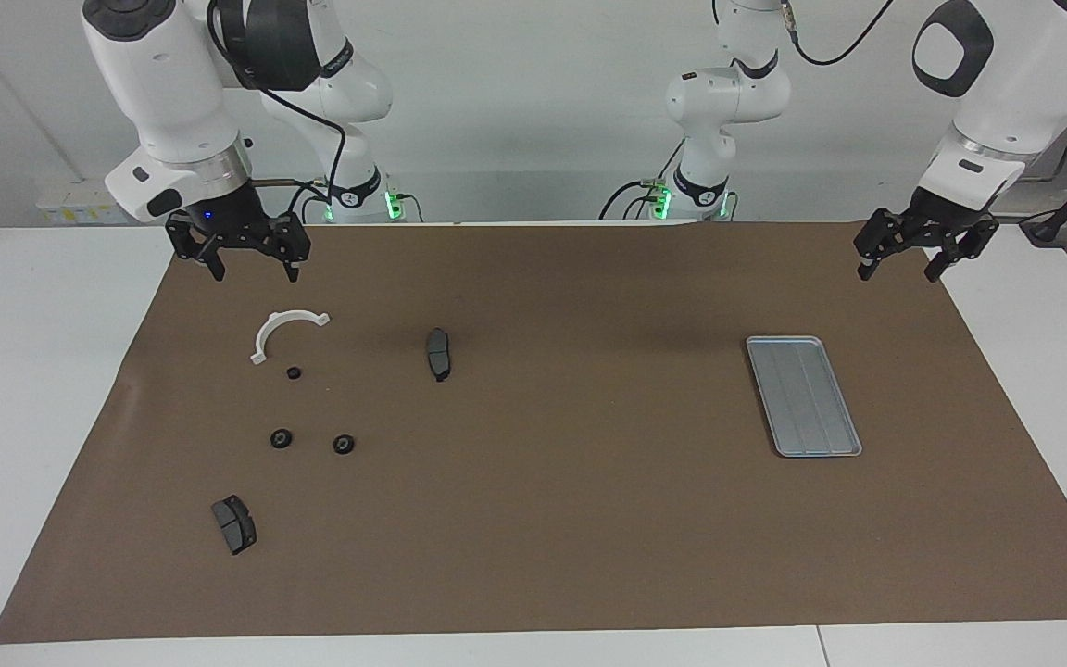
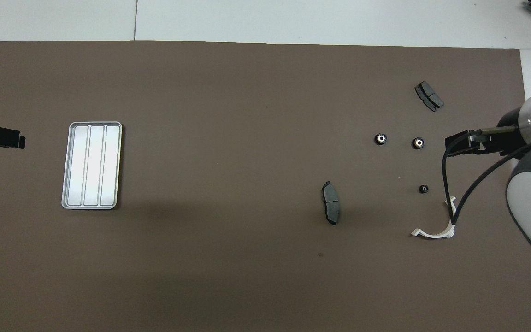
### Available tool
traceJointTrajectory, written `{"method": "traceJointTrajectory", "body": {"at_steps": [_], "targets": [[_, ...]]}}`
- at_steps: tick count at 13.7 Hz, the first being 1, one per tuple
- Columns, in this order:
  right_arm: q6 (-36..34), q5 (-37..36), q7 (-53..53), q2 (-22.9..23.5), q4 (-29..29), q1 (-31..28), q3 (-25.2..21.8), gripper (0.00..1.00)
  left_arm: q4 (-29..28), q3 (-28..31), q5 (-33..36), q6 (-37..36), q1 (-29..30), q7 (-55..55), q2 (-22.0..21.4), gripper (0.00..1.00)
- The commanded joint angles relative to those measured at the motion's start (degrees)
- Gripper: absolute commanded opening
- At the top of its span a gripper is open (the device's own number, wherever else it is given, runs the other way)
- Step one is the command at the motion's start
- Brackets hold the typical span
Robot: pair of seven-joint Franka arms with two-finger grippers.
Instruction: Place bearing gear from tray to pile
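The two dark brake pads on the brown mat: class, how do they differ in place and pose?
One brake pad lies near the mat's middle; the other brake pad lies farther from the robots, past the bearing gears. The first lies lengthwise toward the robots; the second sits skewed. Both are dark, curved and flat on the brown mat.

white half-ring bracket (image 1: 284, 330) | two brake pads (image 1: 439, 354) (image 1: 233, 524) | brown mat (image 1: 552, 519)
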Motion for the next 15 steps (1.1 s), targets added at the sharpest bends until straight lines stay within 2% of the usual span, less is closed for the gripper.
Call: {"method": "traceJointTrajectory", "body": {"at_steps": [1, 15], "targets": [[0.54, 0.76, -1.84, -1.78, -2.21, -0.38, 0.05, 1.00, -1.40, 0.57, -0.12, 0.27, -0.69, 0.36, -1.42, 1.00], [0.80, 2.52, -1.49, -2.13, -3.09, -0.56, 0.05, 1.00, -1.40, 0.57, -0.12, 0.27, -0.69, 0.36, -1.42, 1.00]]}}
